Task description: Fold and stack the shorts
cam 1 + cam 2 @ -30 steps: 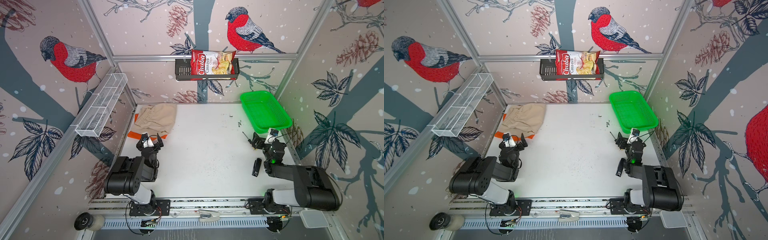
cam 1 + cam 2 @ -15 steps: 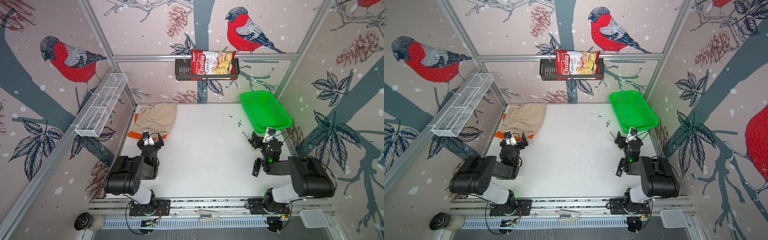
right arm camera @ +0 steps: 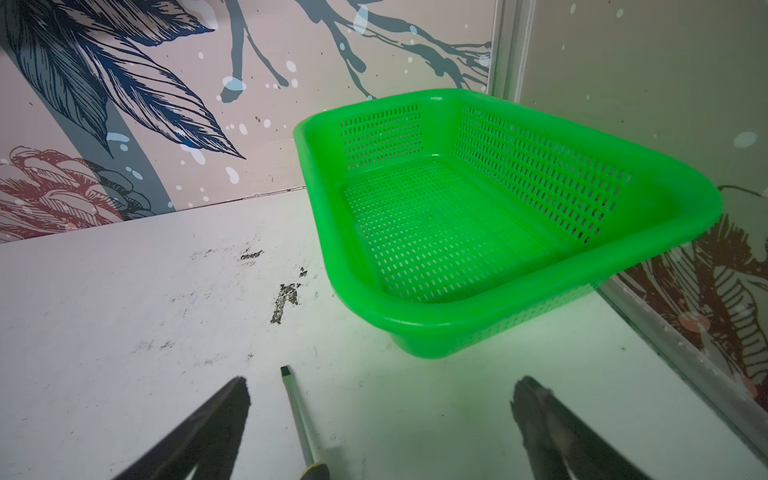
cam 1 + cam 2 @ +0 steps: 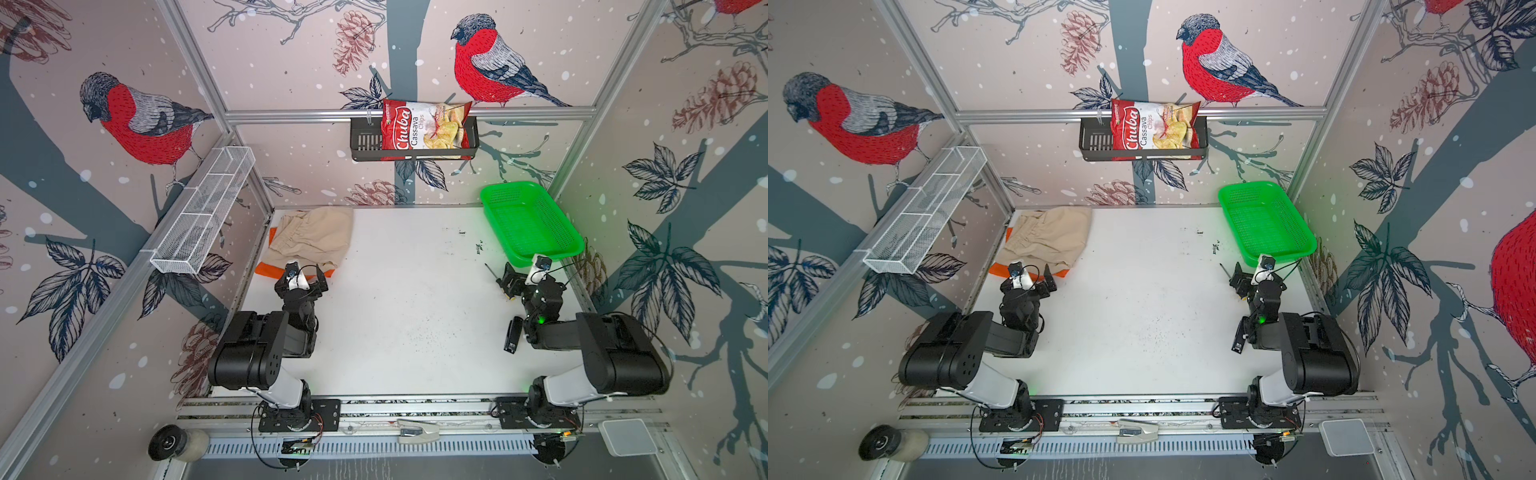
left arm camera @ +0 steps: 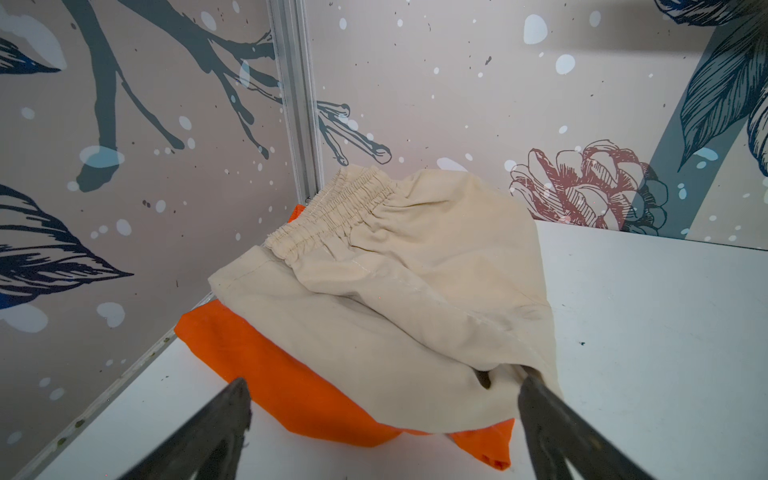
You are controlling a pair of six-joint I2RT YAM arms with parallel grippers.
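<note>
In both top views the left gripper (image 4: 301, 274) sits where it was a second ago, right at the near hem of the stack, with its jaws spread wide and holding nothing. The right gripper (image 4: 521, 276) has hardly shifted, though the arm behind it has drawn in a little. It too is released and empty. Directly ahead of the left gripper the beige shorts (image 4: 316, 237) lie folded on top of the orange shorts (image 4: 266, 268), and neither has moved. With nothing changing, folding and stacking look finished and the arms appear to be parking.

In the left wrist view I count two pairs in one pile. The beige shorts (image 5: 395, 291) show their gathered waistband on the far side, and the orange shorts (image 5: 270, 374) peek out beneath along the near edge. The jaws stand apart on either side of that edge. One tip sits at the beige hem, but I cannot tell whether it touches.

In the right wrist view the open jaws frame bare table (image 3: 124, 291). One screwdriver (image 3: 297, 411) lies between them, closer to one jaw. One green mesh basket (image 3: 436, 318) stands just ahead, empty.
</note>
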